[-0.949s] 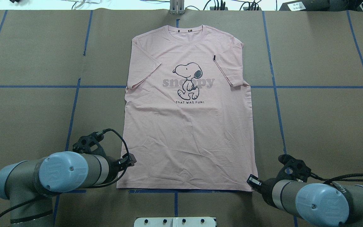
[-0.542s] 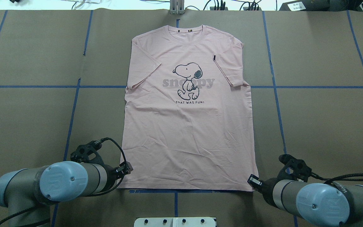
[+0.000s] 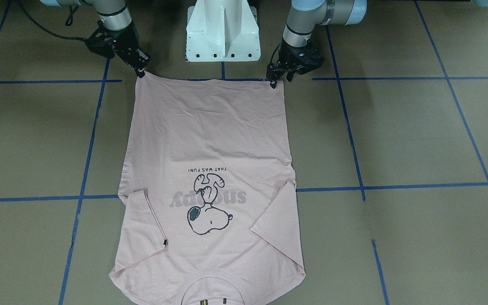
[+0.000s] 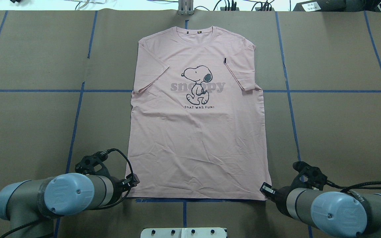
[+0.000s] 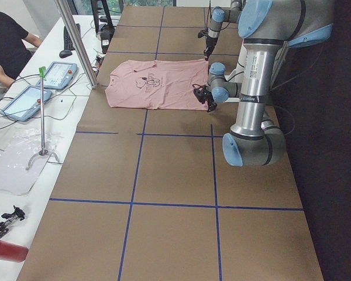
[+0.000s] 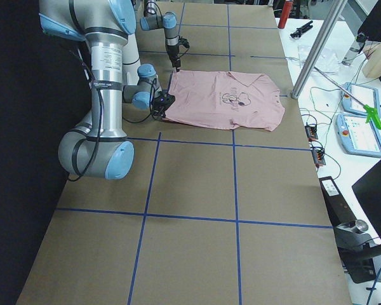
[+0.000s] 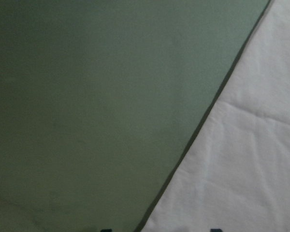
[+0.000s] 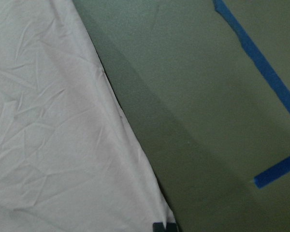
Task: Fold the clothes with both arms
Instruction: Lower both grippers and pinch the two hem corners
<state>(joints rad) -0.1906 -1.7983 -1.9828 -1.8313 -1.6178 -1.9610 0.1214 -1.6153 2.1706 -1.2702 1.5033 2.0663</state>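
Two hem corners matter: shirt [image 4: 197, 132] lies flat, print up, on surface [image 4: 28, 115], long axis running away from robot, collar far. Right pincer [image 4: 266, 190] looks clenched on near right hem corner. Left pincer [image 4: 133, 180] is released, tips straddling left hem edge just beside its corner; shirt stretches forward from both
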